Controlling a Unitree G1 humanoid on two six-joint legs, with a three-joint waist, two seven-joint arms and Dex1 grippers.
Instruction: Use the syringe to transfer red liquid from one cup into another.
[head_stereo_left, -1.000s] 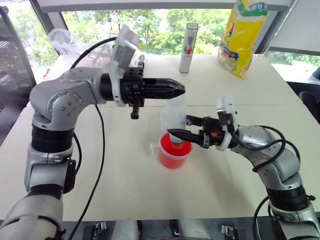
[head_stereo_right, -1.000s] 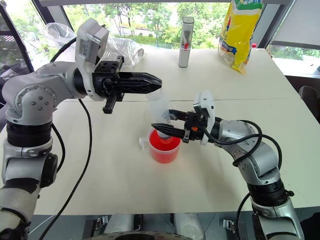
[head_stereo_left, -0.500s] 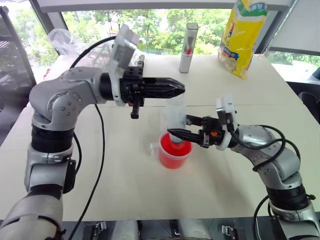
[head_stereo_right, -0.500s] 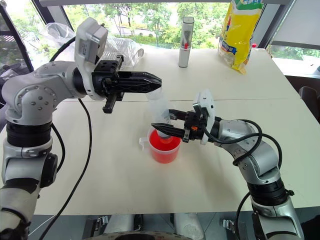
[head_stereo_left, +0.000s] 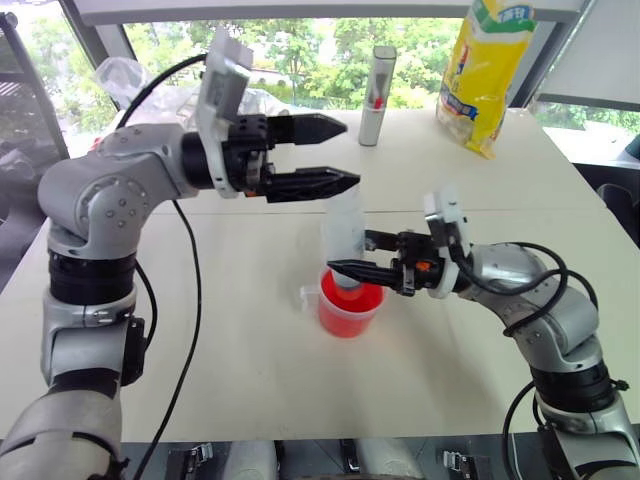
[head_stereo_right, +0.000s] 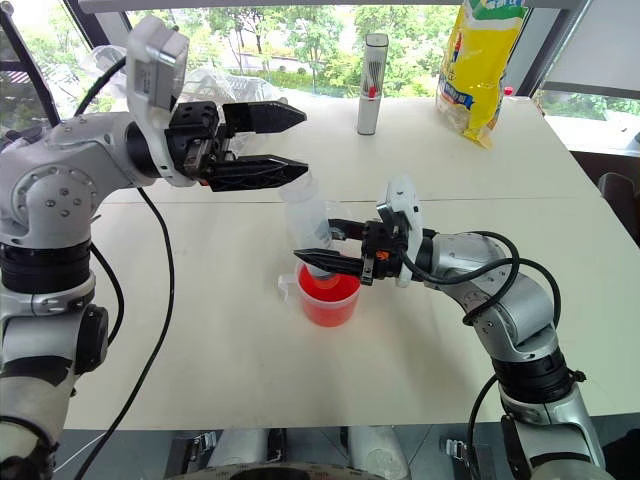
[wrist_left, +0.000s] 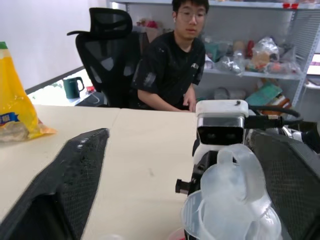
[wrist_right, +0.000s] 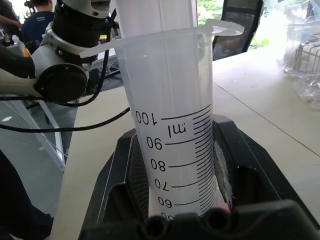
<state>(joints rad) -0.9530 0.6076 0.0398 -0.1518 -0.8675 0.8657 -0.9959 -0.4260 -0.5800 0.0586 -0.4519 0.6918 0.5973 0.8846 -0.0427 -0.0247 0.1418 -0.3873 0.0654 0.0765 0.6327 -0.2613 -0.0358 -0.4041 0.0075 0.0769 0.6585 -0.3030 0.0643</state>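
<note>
The left gripper (head_stereo_left: 333, 155) has sprung open since a moment ago, its fingers now spread above the syringe (head_stereo_left: 343, 232). The right gripper (head_stereo_left: 352, 254) pinches the syringe upright, tip in the red liquid (head_stereo_left: 347, 312) of the handled cup (head_stereo_left: 343, 305). The left wrist view catches a seated person (wrist_left: 172, 65) behind.

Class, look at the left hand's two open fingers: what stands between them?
The clear plunger top of the syringe rises between the left hand's open fingers, seen in the left wrist view.

The syringe (head_stereo_left: 343, 240) tip is hidden inside the red-filled measuring cup (head_stereo_left: 349, 308).
</note>
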